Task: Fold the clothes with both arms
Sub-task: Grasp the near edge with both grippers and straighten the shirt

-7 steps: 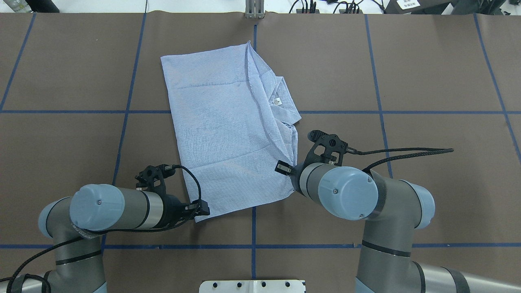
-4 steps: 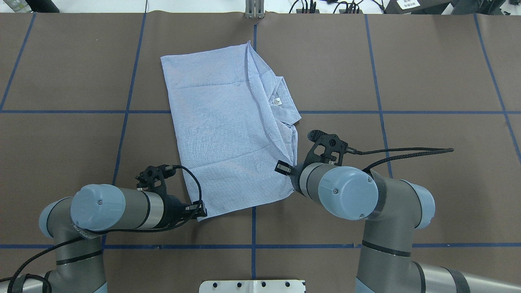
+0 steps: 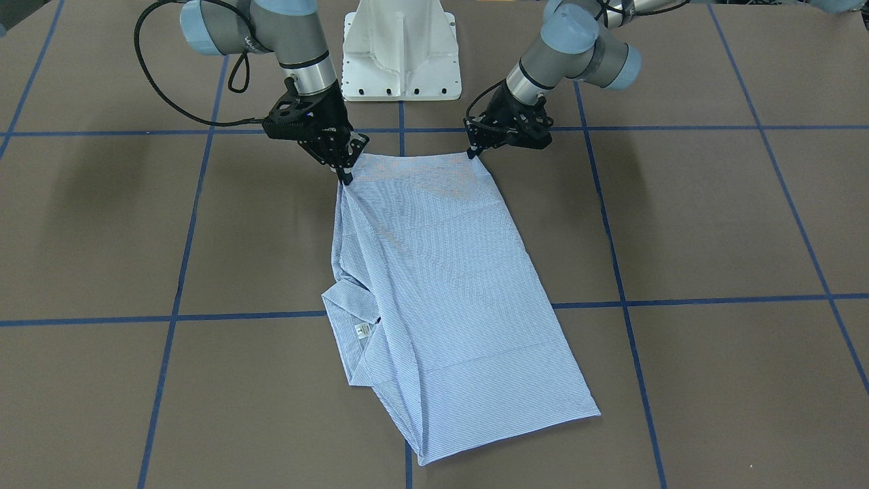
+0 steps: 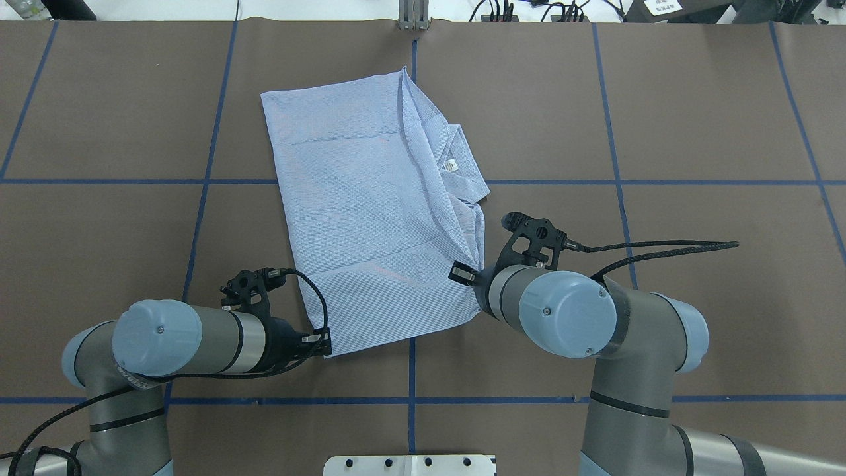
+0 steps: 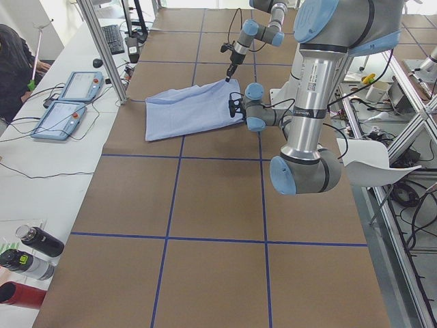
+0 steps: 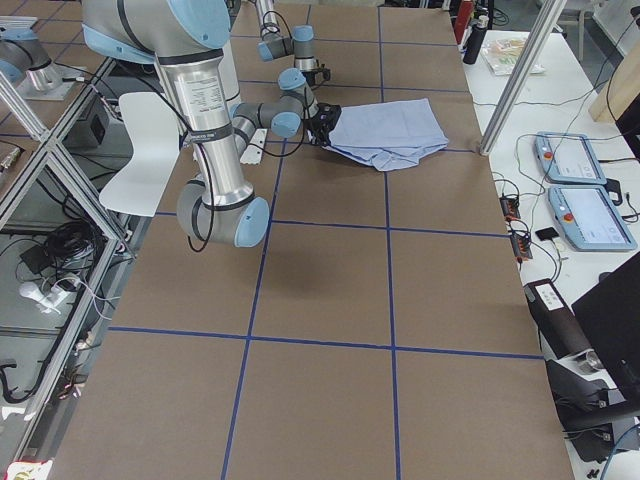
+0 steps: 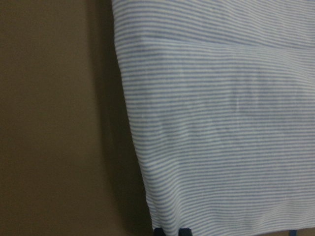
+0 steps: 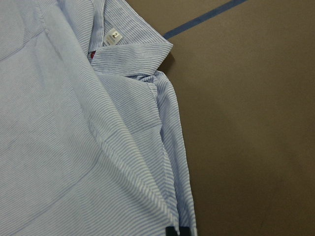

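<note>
Shirt (image 3: 448, 285): folded narrow, crosswise fold judged outstanding; near corners clenched by left tool (image 3: 470, 153) and right tool (image 3: 345, 176).

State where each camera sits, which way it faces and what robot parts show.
Front-facing: across the table, facing the robot; base, left gripper, right gripper.
Overhead: behind the robot, looking down; left arm, right arm, shirt.
Exterior left: table's end; left arm near.
Exterior right: opposite end; right arm near.
Left wrist: shirt edge; fingertips only.
Right wrist: collar; fingertips only.
Front-facing and overhead share the neck label.
</note>
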Available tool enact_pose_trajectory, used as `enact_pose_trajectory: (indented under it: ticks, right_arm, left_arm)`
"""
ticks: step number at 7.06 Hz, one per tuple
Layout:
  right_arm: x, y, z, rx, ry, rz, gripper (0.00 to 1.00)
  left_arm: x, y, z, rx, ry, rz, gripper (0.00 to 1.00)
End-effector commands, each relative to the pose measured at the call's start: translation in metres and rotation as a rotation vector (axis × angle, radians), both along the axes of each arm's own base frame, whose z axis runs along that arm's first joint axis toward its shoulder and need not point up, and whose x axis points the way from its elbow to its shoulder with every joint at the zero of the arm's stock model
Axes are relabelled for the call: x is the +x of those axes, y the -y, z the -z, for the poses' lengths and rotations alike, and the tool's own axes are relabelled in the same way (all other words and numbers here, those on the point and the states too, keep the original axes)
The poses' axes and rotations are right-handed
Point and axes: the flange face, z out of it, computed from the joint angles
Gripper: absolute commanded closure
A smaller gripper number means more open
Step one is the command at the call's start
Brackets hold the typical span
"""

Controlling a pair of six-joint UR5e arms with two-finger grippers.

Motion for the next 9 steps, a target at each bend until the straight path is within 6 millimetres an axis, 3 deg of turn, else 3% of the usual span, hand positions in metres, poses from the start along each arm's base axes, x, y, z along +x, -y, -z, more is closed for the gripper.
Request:
enact_pose_trajectory:
  ticks: [1,3,5,6,7,9]
  right_arm:
    - [0.017,-0.017,-0.009,-0.001,0.003,0.015,1.00]
    - [0.070,-0.077,0.001,-0.027,0.047,0.044,1.00]
    - [0.126,-0.114,0.046,-0.064,0.039,0.076,1.00]
    - [0.138,-0.115,0.055,-0.063,0.042,0.076,1.00]
    - [0.130,-0.106,0.053,-0.059,0.024,0.065,1.00]
    - [0.073,-0.031,0.062,-0.014,-0.049,-0.013,1.00]
  left_arm:
    - [-0.019,-0.006,0.030,0.018,-0.064,-0.006,1.00]
    - [-0.064,-0.026,0.071,0.028,-0.136,-0.048,1.00]
    - [-0.118,-0.049,0.131,-0.022,-0.156,-0.091,1.00]
    - [-0.131,-0.055,0.144,-0.049,-0.125,-0.135,1.00]
    - [-0.123,-0.039,0.150,-0.055,-0.090,-0.118,1.00]
    - [-0.094,0.044,0.145,-0.049,-0.029,0.005,1.00]
